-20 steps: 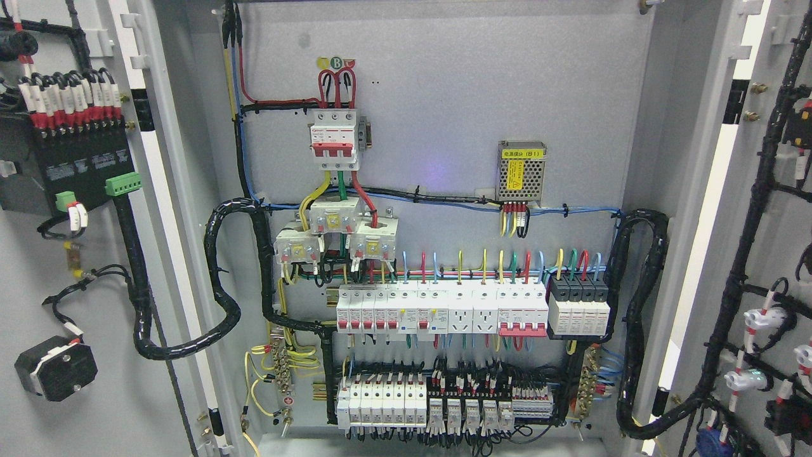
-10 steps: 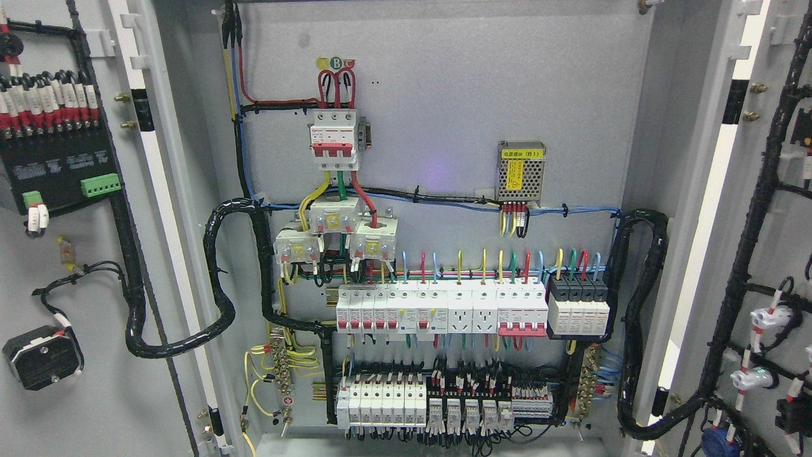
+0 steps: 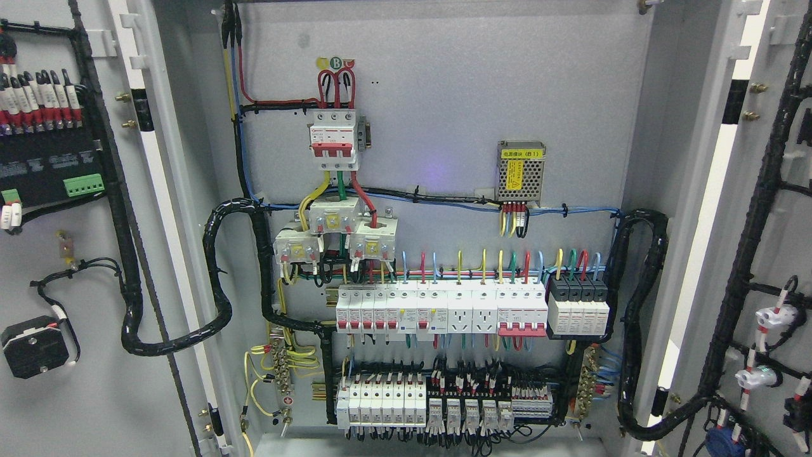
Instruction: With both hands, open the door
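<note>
A: Doors (image 3: pixel 57 254) both swung wide, left & right (image 3: pixel 777 241), cabinet (image 3: pixel 444 95) w/ breakers (image 3: pixel 441 309) exposed.
B: Our hands? Fingers?
A: We can't tell, none in shot, so no ref for places.

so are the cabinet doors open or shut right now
Open. Both the left door and the right door are swung outward, showing their wired inner faces, and the breaker panel inside is fully exposed.
</note>
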Action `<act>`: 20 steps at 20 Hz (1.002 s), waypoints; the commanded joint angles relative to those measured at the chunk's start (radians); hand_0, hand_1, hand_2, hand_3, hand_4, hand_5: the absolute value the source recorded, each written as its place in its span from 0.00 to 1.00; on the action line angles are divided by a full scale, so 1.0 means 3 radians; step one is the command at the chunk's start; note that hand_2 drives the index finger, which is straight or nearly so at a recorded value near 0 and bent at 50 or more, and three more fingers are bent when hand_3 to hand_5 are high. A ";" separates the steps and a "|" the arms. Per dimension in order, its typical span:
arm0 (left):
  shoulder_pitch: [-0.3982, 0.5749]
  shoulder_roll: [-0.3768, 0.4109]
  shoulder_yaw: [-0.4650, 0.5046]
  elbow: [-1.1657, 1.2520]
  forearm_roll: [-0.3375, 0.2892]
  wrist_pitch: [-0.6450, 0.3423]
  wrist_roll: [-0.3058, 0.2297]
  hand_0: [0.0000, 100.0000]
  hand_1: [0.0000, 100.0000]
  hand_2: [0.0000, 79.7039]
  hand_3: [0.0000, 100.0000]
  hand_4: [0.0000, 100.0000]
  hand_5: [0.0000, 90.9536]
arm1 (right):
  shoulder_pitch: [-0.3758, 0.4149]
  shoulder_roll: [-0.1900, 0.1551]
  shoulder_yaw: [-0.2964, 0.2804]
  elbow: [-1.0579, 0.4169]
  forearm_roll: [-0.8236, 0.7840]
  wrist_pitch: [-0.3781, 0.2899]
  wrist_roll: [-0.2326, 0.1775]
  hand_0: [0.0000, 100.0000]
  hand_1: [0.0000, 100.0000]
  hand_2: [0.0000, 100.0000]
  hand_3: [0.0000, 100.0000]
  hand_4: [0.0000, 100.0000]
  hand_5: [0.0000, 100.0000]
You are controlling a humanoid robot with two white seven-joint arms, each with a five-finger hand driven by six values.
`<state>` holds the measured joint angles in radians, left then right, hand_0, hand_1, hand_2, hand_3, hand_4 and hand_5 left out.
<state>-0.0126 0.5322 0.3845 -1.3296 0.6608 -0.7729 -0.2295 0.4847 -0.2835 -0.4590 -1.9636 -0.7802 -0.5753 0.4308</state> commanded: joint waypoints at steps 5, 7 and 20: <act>-0.0178 0.0092 -0.0004 0.0490 -0.0004 -0.0855 -0.0007 0.00 0.00 0.00 0.00 0.00 0.00 | 0.0005 -0.0001 -0.0162 0.0185 -0.0104 -0.0010 0.0006 0.39 0.00 0.00 0.00 0.00 0.00; -0.0173 0.0118 -0.0004 0.0490 -0.0004 -0.0855 -0.0007 0.00 0.00 0.00 0.00 0.00 0.00 | 0.0005 0.0004 -0.0168 0.0185 -0.0104 -0.0010 0.0001 0.39 0.00 0.00 0.00 0.00 0.00; -0.0142 0.0123 -0.0034 0.0327 0.0011 -0.0860 -0.0007 0.00 0.00 0.00 0.00 0.00 0.00 | 0.0082 0.0009 -0.0168 0.0169 -0.0109 -0.0061 0.0006 0.39 0.00 0.00 0.00 0.00 0.00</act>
<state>-0.0592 0.5615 0.3822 -1.2193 0.6620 -0.7731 -0.2332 0.5024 -0.2821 -0.5013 -1.9175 -0.8119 -0.5914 0.4313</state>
